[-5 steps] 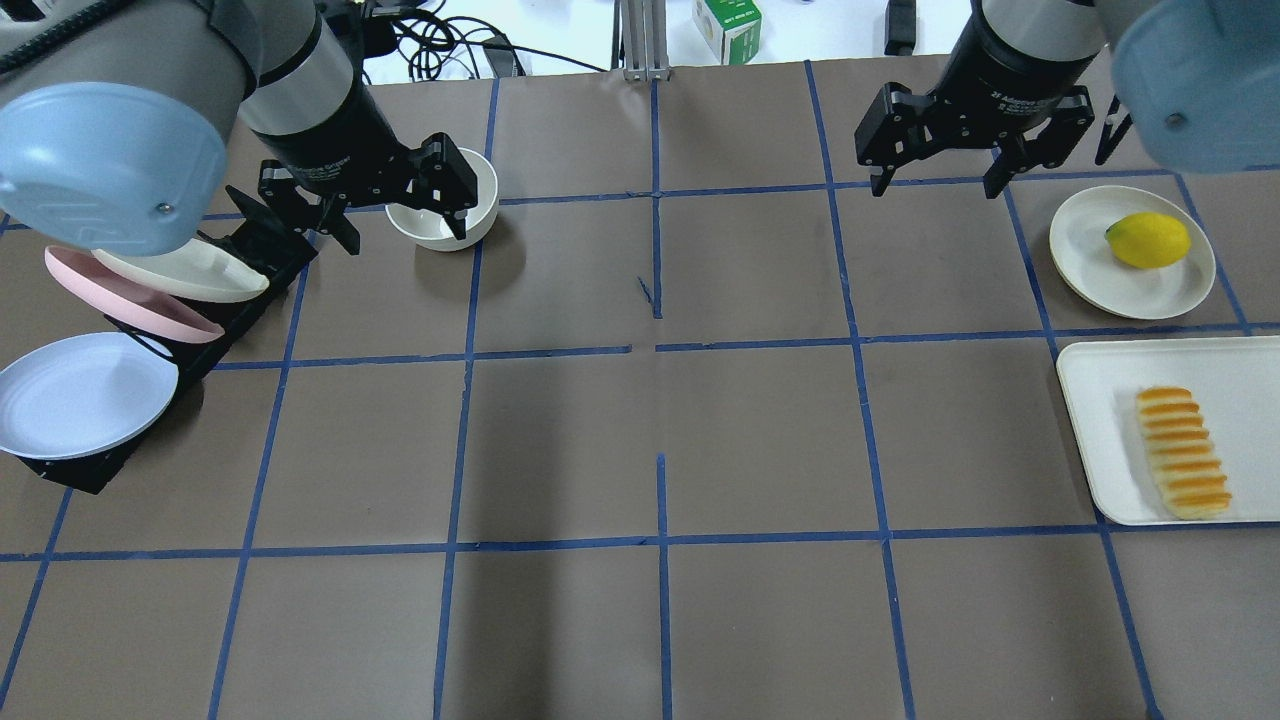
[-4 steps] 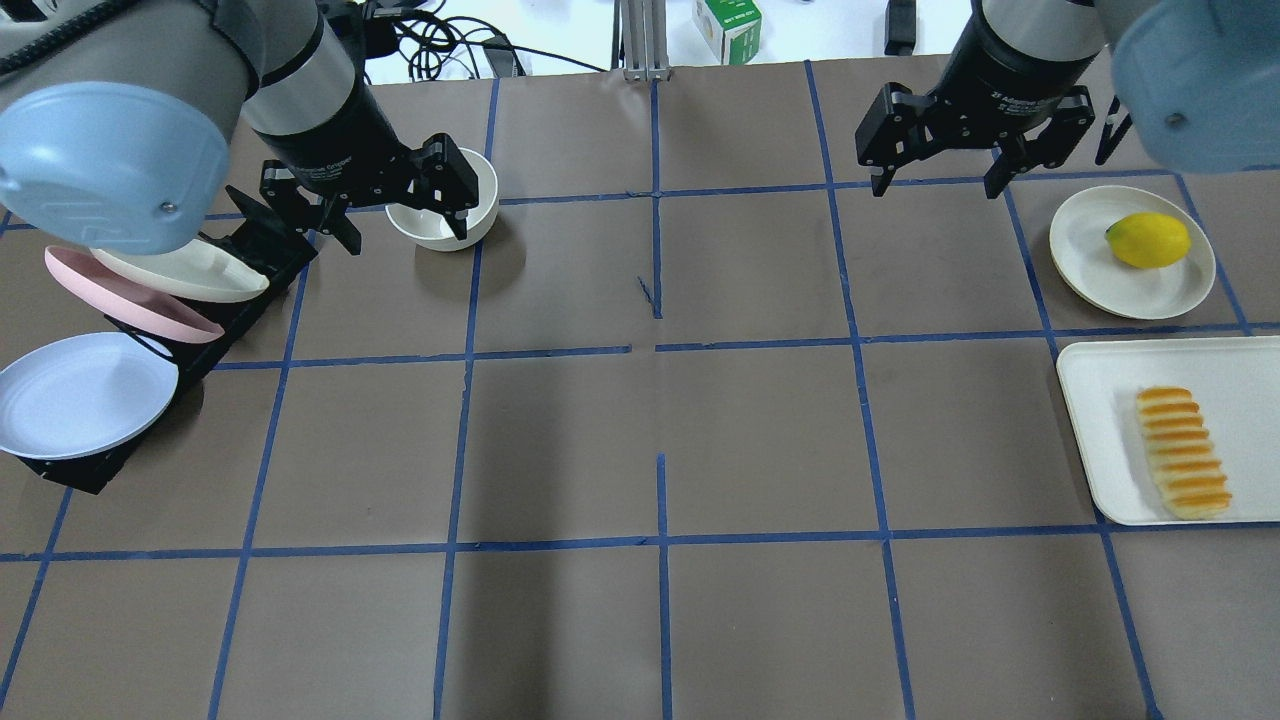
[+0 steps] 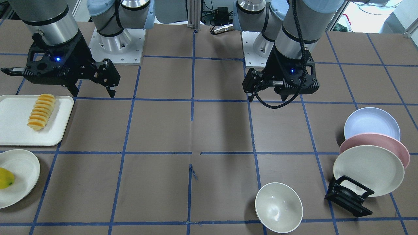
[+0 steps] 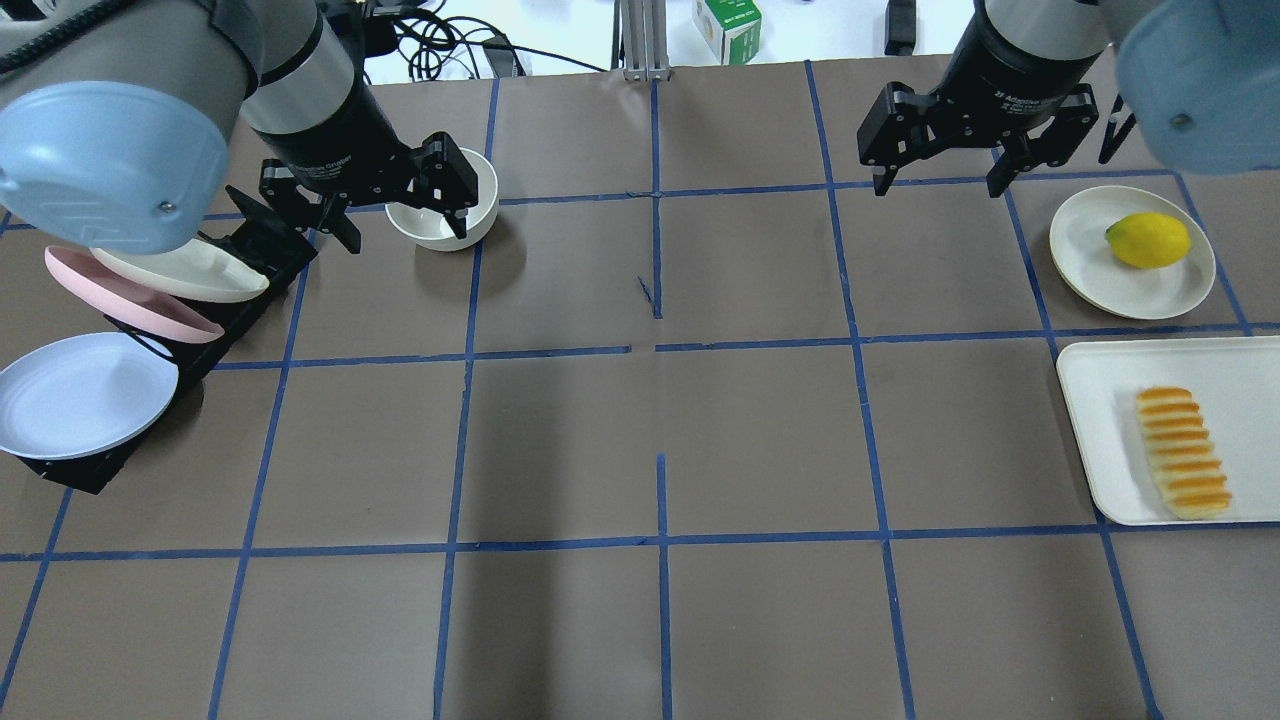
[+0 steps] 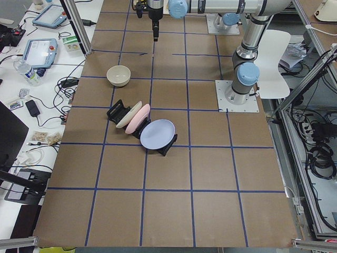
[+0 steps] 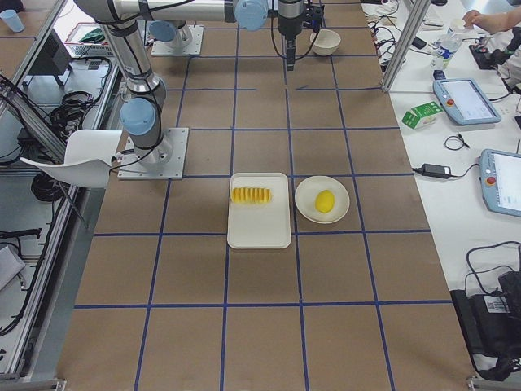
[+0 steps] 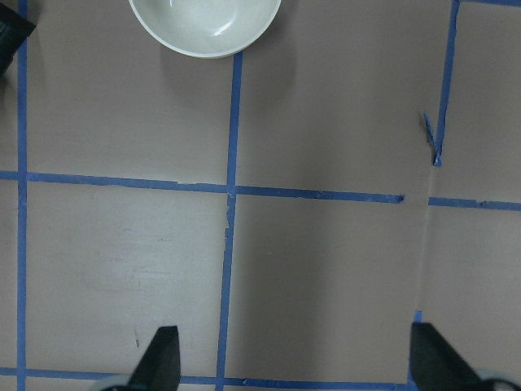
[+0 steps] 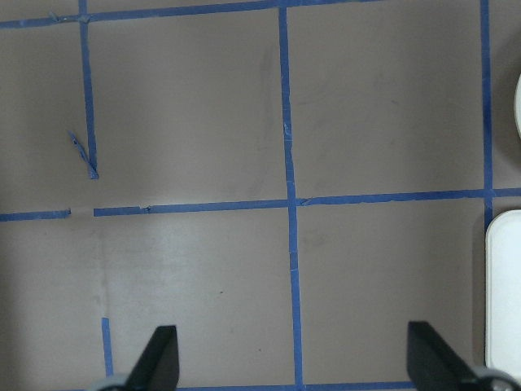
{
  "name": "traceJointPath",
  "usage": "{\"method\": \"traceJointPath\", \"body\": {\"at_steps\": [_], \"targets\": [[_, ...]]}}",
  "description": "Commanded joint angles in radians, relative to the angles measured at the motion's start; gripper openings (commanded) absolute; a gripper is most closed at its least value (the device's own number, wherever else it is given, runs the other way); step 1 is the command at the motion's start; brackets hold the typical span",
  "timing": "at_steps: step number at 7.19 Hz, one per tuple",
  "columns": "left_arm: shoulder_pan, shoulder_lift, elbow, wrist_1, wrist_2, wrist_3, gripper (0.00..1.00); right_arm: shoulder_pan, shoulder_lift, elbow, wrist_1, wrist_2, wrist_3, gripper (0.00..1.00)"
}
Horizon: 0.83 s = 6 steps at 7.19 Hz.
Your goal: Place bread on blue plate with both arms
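The bread (image 4: 1183,452), a ridged orange-yellow loaf, lies on a white tray (image 4: 1100,420) at the table's right; it also shows in the front view (image 3: 41,111) and the right side view (image 6: 252,195). The pale blue plate (image 4: 80,393) leans in a black rack at the left, and shows in the front view (image 3: 371,123) and the left side view (image 5: 157,133). My left gripper (image 4: 403,235) hangs open and empty over the table near a white bowl. My right gripper (image 4: 937,188) hangs open and empty at the back right, apart from the bread. Both wrist views show open fingers over bare table.
A white bowl (image 4: 445,205) stands at the back left. A pink plate (image 4: 130,300) and a cream plate (image 4: 190,270) lean in the same rack (image 3: 347,195). A yellow lemon (image 4: 1148,240) sits on a cream plate (image 4: 1090,250) beyond the tray.
The right arm has not moved. Everything else stands as before.
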Motion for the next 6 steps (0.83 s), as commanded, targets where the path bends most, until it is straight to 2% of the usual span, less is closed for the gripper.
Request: {"method": "traceJointPath", "body": {"at_steps": [1, 2, 4, 6], "targets": [[0.001, 0.002, 0.004, 0.000, 0.000, 0.001, 1.00, 0.001, 0.004, 0.000, 0.002, -0.002, -0.005, 1.00], [0.006, 0.004, 0.007, -0.002, 0.000, 0.003, 1.00, 0.001, 0.002, 0.002, 0.005, -0.002, -0.007, 1.00], [0.012, 0.008, 0.018, -0.015, 0.072, 0.099, 1.00, 0.001, 0.001, 0.004, 0.008, -0.003, -0.004, 1.00], [0.046, 0.022, 0.027, -0.032, 0.106, 0.141, 1.00, 0.001, 0.001, 0.004, 0.010, -0.003, -0.001, 1.00]]}}
